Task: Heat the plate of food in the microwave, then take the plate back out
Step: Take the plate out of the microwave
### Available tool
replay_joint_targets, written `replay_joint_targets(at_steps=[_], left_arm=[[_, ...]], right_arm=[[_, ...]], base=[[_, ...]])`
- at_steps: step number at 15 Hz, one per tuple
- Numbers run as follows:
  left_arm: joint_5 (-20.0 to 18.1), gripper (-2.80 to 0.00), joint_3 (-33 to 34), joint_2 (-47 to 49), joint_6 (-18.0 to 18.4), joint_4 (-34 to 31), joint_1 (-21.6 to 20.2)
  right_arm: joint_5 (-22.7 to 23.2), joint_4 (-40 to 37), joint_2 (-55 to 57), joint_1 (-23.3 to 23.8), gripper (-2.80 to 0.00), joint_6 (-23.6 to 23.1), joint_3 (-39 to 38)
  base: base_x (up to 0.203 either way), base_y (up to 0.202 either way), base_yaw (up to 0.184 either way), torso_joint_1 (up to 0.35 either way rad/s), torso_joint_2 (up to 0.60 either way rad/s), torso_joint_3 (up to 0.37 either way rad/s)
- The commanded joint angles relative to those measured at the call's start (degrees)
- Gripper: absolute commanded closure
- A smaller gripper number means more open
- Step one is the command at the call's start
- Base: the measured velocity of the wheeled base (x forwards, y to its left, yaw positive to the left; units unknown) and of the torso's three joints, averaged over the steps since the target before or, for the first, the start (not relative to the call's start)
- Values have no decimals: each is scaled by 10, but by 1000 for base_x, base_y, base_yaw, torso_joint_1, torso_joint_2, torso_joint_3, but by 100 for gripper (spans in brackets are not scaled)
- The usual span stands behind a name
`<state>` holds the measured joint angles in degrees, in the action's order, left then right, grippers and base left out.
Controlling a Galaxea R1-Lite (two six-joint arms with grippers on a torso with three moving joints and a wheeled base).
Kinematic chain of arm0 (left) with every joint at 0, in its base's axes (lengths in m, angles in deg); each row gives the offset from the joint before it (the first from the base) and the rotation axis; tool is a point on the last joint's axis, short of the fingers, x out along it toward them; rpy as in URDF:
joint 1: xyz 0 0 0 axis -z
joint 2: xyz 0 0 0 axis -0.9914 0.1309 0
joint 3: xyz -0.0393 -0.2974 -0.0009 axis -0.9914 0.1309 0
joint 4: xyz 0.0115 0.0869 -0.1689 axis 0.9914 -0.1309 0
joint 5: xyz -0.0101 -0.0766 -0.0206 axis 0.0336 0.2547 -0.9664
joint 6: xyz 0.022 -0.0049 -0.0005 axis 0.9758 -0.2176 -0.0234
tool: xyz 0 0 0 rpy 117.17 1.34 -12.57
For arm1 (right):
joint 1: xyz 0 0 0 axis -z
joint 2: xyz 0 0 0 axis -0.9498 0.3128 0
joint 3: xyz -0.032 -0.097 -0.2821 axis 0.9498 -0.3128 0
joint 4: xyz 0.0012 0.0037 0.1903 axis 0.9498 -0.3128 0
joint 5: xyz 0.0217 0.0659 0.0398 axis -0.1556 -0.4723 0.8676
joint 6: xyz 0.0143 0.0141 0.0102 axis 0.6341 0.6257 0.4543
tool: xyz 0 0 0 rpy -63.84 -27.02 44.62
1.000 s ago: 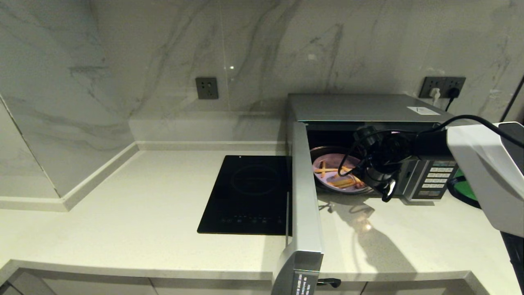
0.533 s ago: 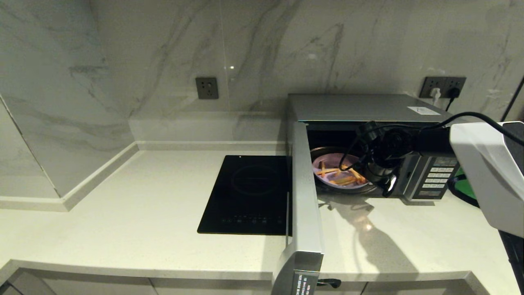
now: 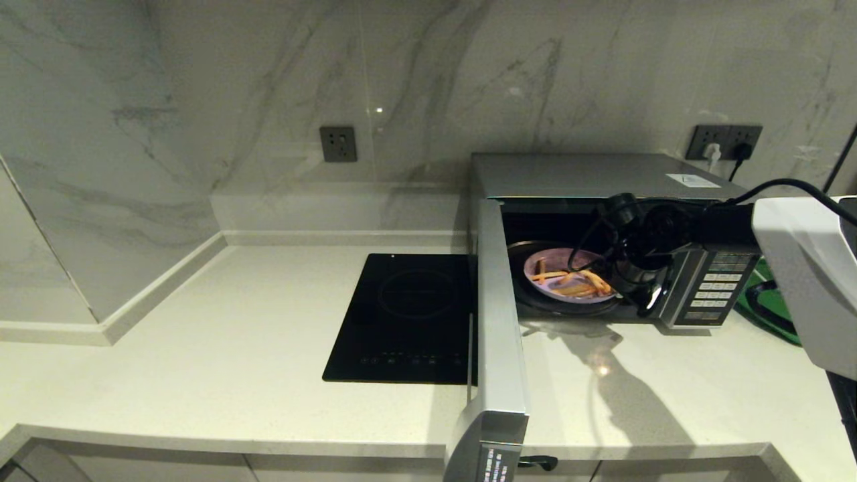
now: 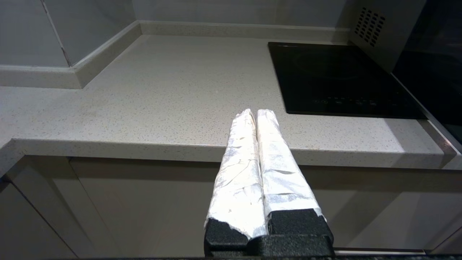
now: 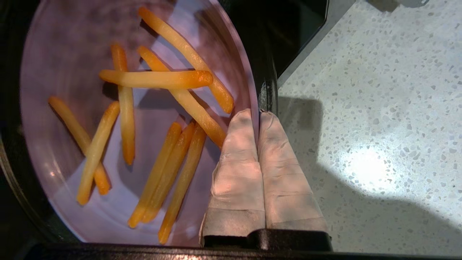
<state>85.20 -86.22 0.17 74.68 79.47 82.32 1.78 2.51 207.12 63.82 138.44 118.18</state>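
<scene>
The microwave point(image 3: 589, 174) stands at the back right of the counter, its door point(image 3: 499, 321) swung wide open toward me. The plate of food point(image 3: 556, 274), pale lilac with orange-yellow sticks, sits in the open cavity over the dark turntable point(image 3: 535, 304). My right gripper point(image 3: 643, 294) reaches in from the right and is shut on the plate's near rim. In the right wrist view its taped fingertips point(image 5: 258, 113) pinch the plate's point(image 5: 72, 54) edge. My left gripper point(image 4: 254, 112) is shut and empty, parked low before the counter's front edge.
A flat black cooktop point(image 3: 408, 314) lies left of the open door. The microwave's button panel point(image 3: 716, 288) is just right of my wrist, with a green tray point(image 3: 770, 301) beyond it. The arm's cable loops in front of the cavity.
My right gripper has carried the plate a little to the right and deeper into the microwave's cavity. The left arm has not moved.
</scene>
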Motion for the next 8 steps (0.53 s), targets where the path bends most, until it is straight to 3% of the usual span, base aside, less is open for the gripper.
replay_joint_targets(at_steps=[1, 8], left_arm=[[0, 0, 0, 0, 0, 0, 0], [1, 0, 0, 0, 0, 0, 0]], right_arm=[[0, -2, -11, 5, 0, 4, -1], [18, -3, -32, 7, 0, 5, -1]], base=[[0, 0, 0, 0, 0, 0], [0, 0, 0, 0, 0, 0]])
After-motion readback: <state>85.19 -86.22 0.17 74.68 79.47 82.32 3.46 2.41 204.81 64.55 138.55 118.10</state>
